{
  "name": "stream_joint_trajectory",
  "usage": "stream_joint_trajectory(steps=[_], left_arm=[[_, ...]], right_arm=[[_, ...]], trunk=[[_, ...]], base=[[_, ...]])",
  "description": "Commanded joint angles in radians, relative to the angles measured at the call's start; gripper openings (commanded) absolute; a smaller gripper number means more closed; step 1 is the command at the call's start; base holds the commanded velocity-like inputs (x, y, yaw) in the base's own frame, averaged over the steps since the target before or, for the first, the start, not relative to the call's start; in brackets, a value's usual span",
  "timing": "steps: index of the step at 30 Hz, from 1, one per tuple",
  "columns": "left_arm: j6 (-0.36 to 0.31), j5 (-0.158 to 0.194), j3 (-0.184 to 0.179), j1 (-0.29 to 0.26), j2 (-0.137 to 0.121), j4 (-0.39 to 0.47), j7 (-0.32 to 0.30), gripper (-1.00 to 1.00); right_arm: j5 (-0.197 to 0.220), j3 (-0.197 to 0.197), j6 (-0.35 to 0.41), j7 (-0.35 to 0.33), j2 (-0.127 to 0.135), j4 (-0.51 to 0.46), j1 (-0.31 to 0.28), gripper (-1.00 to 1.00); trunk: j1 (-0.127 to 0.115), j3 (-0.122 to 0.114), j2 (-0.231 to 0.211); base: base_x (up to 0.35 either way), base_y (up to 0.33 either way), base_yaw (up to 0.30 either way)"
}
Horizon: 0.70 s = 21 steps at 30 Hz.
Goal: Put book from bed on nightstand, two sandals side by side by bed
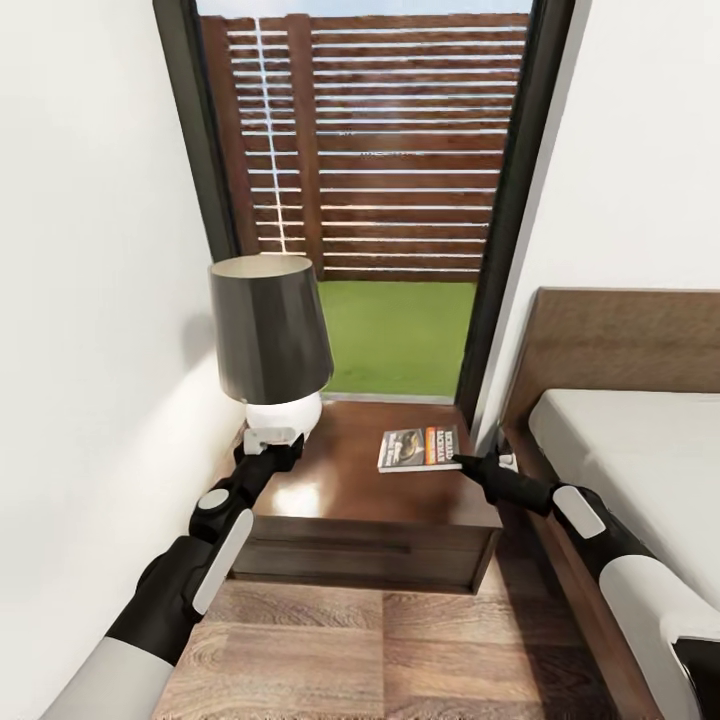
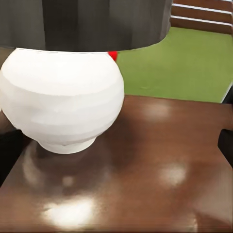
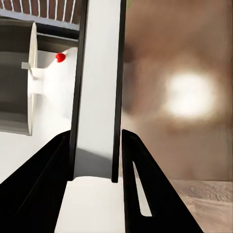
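The book (image 1: 420, 449), dark with an orange band, lies flat on the glossy top of the dark brown nightstand (image 1: 340, 495), near its right rear corner. My right gripper (image 1: 466, 462) is at the book's right edge. In the right wrist view the book's white page block (image 3: 97, 97) stands edge-on between the two black fingers (image 3: 43, 179), which press on both covers. My left gripper (image 1: 270, 442) is over the nightstand's left side, right by the lamp's base, and open; its dark fingertips (image 2: 226, 143) sit far apart. The bed (image 1: 640, 450) is at the right. The sandals are out of view.
A lamp with a dark shade (image 1: 270, 330) and a round white base (image 2: 63, 97) takes up the nightstand's left rear. Behind stands a tall black-framed window (image 1: 500, 220) onto grass and a slatted fence. A white wall (image 1: 90, 300) is close on the left. Wood-plank floor (image 1: 400, 650) lies in front.
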<state>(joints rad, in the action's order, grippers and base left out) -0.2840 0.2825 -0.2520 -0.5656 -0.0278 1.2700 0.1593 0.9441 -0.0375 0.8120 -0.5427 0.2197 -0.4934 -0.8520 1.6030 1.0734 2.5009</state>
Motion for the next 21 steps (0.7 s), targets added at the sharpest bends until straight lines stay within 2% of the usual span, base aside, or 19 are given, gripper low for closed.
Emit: stream_joint_trajectory(steps=[1,8,12,21], left_arm=[[-0.004,0.01,-0.004,-0.001,-0.001,0.002,0.01,1.0],[-0.007,0.011,-0.005,-0.001,0.0,0.003,0.009,1.0],[-0.007,0.011,-0.006,0.001,0.0,0.006,0.009,1.0],[-0.007,0.011,-0.006,0.003,0.0,0.008,0.008,1.0]], right_arm=[[0.001,-0.004,0.007,-0.002,0.0,0.0,0.0,-1.0],[0.001,-0.003,0.007,-0.002,0.0,-0.001,-0.001,-1.0],[0.0,-0.002,0.007,-0.002,0.0,0.0,0.0,-1.0],[0.0,-0.001,0.009,-0.002,0.0,-0.001,0.0,-1.0]], trunk=[[0.0,0.005,0.001],[0.003,0.032,0.002],[0.003,0.032,0.002],[0.007,0.067,0.004]], base=[[0.0,0.0,0.0],[0.0,0.0,0.0],[0.0,0.0,0.0],[0.0,0.0,0.0]])
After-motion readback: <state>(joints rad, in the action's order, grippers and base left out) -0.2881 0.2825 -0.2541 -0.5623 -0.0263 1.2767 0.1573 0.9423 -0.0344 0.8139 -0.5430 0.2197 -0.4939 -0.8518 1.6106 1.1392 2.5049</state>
